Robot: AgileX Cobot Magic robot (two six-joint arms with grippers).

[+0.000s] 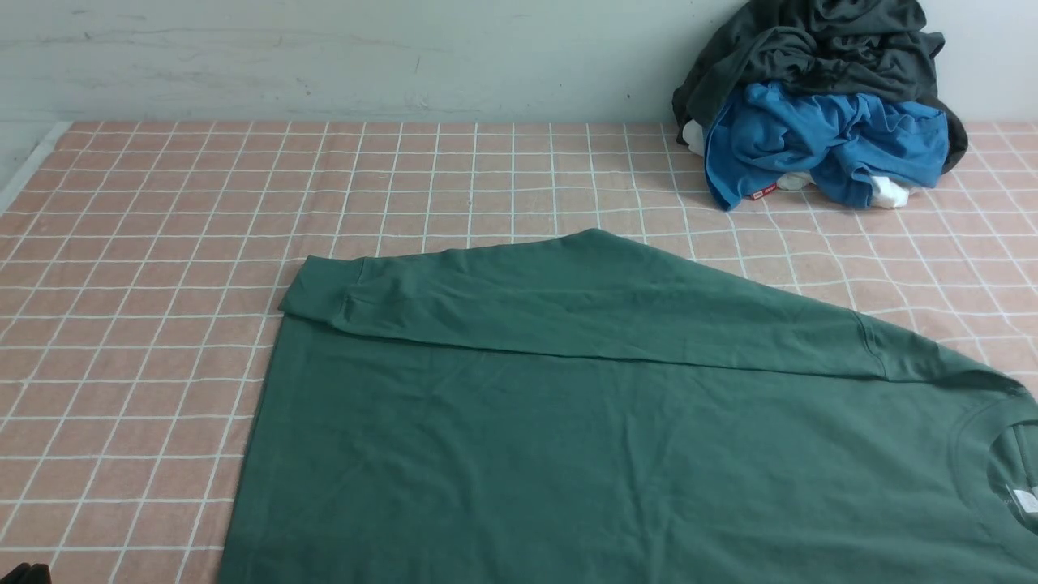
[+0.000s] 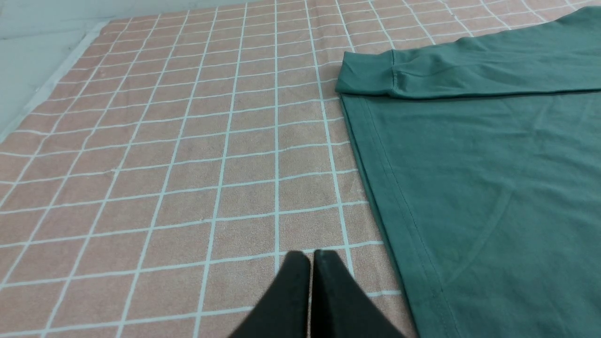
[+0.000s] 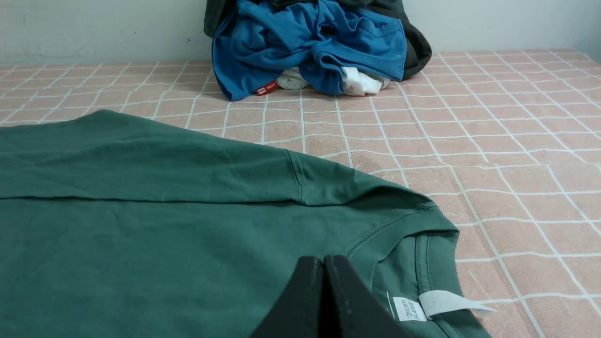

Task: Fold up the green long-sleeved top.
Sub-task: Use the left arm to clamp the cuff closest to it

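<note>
Two tools are showing closed and empty: the left tool is hovering beside the top, the right tool over it. The top is lying on the desk, its far sleeve resting across the body; a clothes pile is sitting beyond.

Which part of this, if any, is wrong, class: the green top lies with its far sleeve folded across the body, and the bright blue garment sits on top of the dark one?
The blue garment is beneath the dark one, as the front view shows.
</note>
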